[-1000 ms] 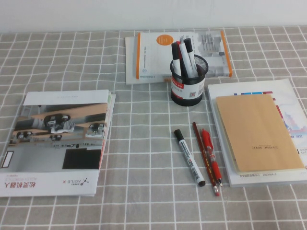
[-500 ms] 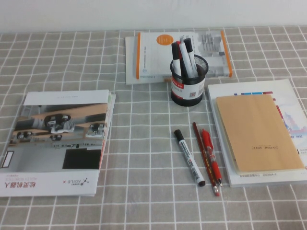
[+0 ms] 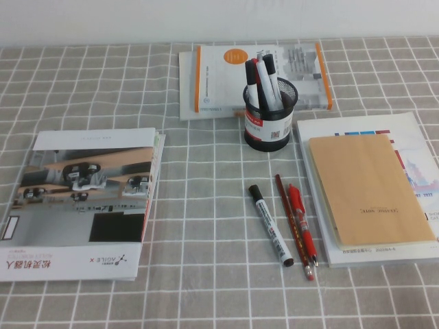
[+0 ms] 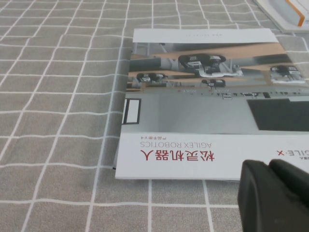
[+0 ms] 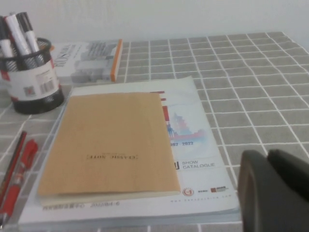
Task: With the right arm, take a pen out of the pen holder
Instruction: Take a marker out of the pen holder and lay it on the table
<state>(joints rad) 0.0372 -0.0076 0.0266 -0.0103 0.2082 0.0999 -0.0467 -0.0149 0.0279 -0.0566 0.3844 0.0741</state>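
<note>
**Desk:** Nothing has shifted since the frame a second earlier, correct?

**Photographer:** Correct. Every item lies where it did, and neither arm shows from the raised camera.

**Desk:** Where is the pen holder [image 3: 267,118]?

**Photographer:** Upright at the far middle of the checked surface [image 3: 206,171]. It is a black mesh cup with three markers [image 3: 263,83] standing in it, caps up.

**Desk:** What crowds it?

**Photographer:** An orange-edged booklet [image 3: 219,79] lies flat right behind it. Just to its right begins a white catalogue [image 3: 411,147], with a tan notebook [image 3: 370,188] stacked on top. On the robot's side of the cup, apart from it, three loose items lie side by side. They are a white marker [image 3: 271,226], a dark red pencil [image 3: 293,226] and a red pen [image 3: 302,223], the pen nearest the catalogue. A large AgileX brochure [image 3: 89,205] sits at far left, well apart.

**Desk:** And the right tool [image 5: 267,166]?

**Photographer:** Its wrist camera shows it low by the catalogue's near edge, fingers closed together, gripping nothing. The notebook and catalogue spread between it and the cup. The markers' tops stand free above the rim.

**Desk:** The left tool [image 4: 268,174]?

**Photographer:** At the brochure's near edge, fingers likewise pressed together, empty.
</note>
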